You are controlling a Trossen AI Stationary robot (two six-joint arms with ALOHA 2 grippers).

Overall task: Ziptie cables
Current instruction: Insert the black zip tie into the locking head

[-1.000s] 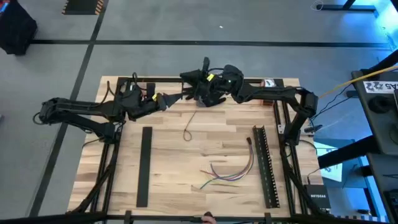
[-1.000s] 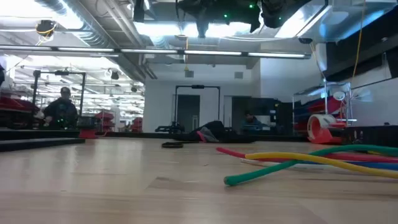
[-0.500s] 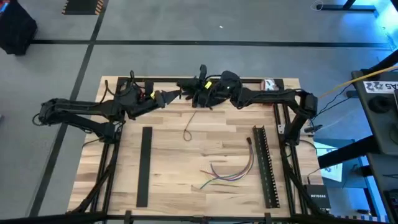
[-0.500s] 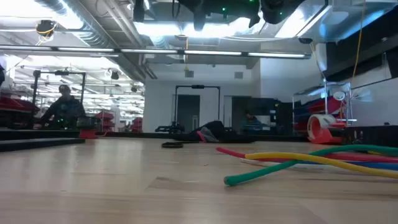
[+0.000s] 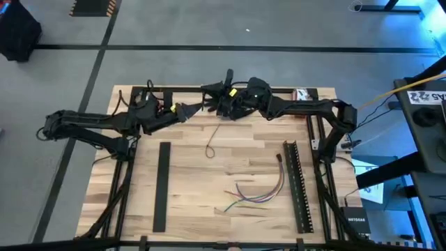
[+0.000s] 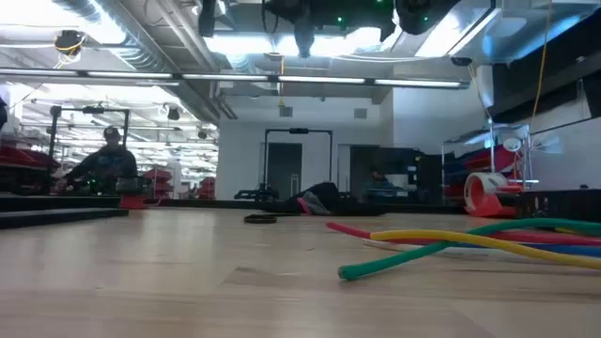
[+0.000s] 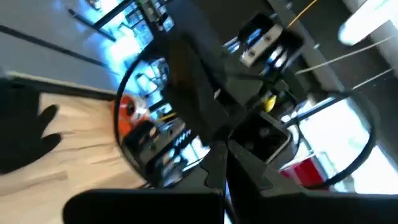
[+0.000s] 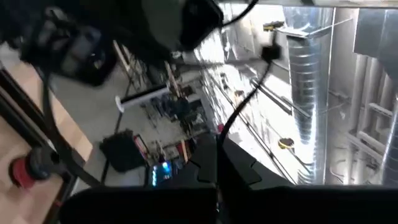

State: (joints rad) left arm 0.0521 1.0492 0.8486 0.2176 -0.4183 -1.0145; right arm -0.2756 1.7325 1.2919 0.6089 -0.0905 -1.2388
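Note:
The cables (image 5: 256,194), thin purple, green, yellow and red wires, lie loose in a bunch on the table's near right part. In the low view the cables (image 6: 470,240) show close up and flat on the wood. Both grippers are raised above the far middle of the table, tip to tip and far from the cables. My left gripper (image 5: 189,110) is shut; its fingertips (image 7: 225,163) meet with nothing plainly between them. My right gripper (image 5: 211,104) is also shut (image 8: 217,155). A thin strip (image 5: 211,143) ending in a small loop (image 6: 260,219) lies on the table below them. My right gripper has a thin black strand (image 8: 245,99) starting right at its shut fingertips and curving away from them. I cannot tell whether the strand is pinched there or only passes behind the fingers.
Two long black bars lie on the wood, a plain one at the left (image 5: 162,185) and a slotted one at the right (image 5: 298,185) beside the cables. A red-and-white roll (image 6: 488,192) stands at the far right edge. A person (image 6: 103,164) moves in the room beyond.
My right gripper has shifted slightly toward the table's far edge and turned a little at its wrist, staying up beside my left gripper. The cables and the looped strip have not moved.

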